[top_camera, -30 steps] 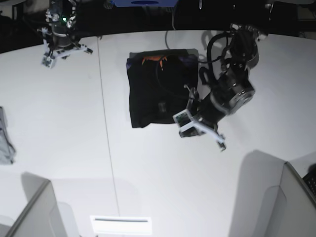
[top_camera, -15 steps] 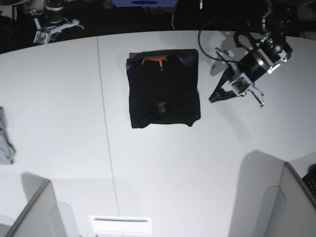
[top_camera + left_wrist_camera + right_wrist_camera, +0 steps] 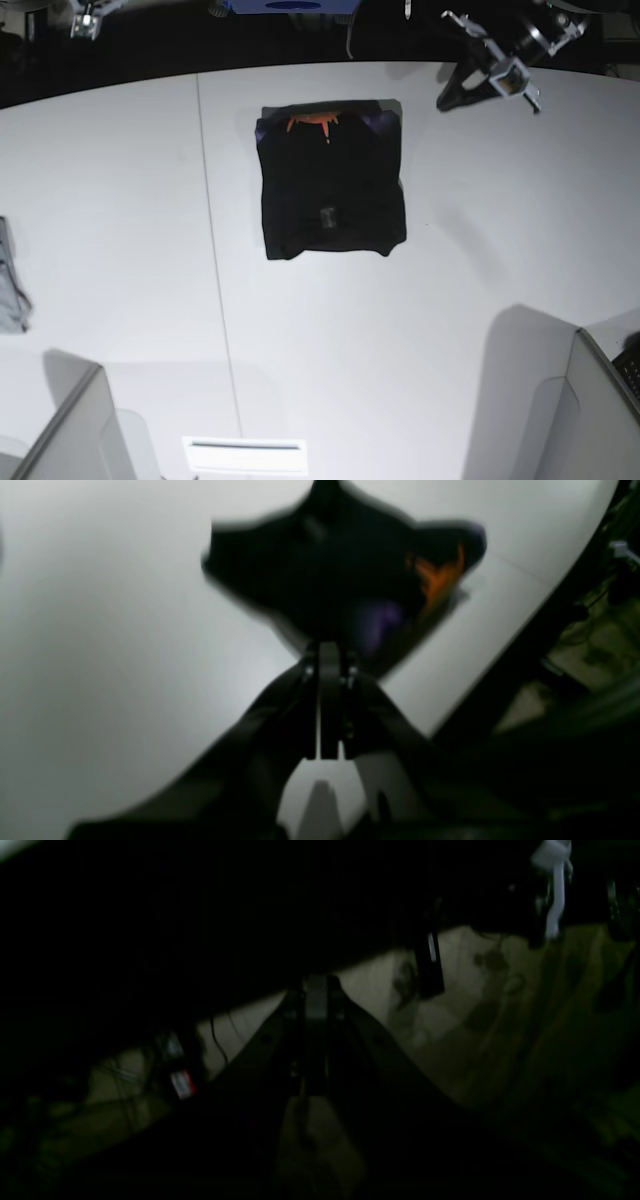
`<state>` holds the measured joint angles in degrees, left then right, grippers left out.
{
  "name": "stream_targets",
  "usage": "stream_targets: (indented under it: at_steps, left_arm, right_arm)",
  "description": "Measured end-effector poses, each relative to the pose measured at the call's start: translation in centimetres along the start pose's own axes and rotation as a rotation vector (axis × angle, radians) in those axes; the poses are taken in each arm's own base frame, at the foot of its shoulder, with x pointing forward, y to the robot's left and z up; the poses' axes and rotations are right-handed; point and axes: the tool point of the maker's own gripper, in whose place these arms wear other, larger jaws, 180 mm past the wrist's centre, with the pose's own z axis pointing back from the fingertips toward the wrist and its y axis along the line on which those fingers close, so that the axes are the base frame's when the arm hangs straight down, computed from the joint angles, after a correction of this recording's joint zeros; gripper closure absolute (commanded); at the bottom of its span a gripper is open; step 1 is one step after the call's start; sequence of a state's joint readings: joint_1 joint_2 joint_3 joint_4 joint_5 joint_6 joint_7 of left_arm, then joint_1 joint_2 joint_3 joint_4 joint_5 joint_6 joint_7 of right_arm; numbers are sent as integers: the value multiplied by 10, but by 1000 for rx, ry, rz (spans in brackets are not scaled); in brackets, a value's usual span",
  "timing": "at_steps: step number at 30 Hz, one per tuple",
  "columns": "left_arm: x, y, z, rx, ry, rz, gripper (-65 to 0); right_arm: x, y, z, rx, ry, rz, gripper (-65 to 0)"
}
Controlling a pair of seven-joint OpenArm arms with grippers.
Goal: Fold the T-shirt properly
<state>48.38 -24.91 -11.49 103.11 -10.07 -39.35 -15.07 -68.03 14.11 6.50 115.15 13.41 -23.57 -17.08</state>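
While the T-shirt (image 3: 331, 182) lies folded on the worktop (image 3: 120, 200), both grippers' jaws sit together, well apart from it

Motion blurs the black T-shirt (image 3: 330, 575) in the left wrist view. The right wrist view is nearly black. The grey cloth (image 3: 9, 282) is cropped.

Left end effector (image 3: 455, 97) sits high at the far edge, jaws pressed together, holding nothing. Right end effector (image 3: 315, 990) is also closed and empty, barely in the base view's corner.
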Motion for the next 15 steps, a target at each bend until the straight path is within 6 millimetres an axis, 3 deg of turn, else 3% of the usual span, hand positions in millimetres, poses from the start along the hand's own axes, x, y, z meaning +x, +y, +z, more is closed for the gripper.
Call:
stream_targets:
  at_steps: [10, 12, 15]
  left_arm:
    - [-98, -20, 43, 1, 281, 86, 0]
    - [-118, -28, 48, -1, 320, 134, 0]
    - [-140, -42, 55, -10, 367, 193, 0]
  right_arm:
    - [-60, -8, 22, -4, 232, 34, 0]
    - [-75, 2, 21, 16, 305, 43, 0]
    - [-98, 34, 19, 106, 387, 76, 0]
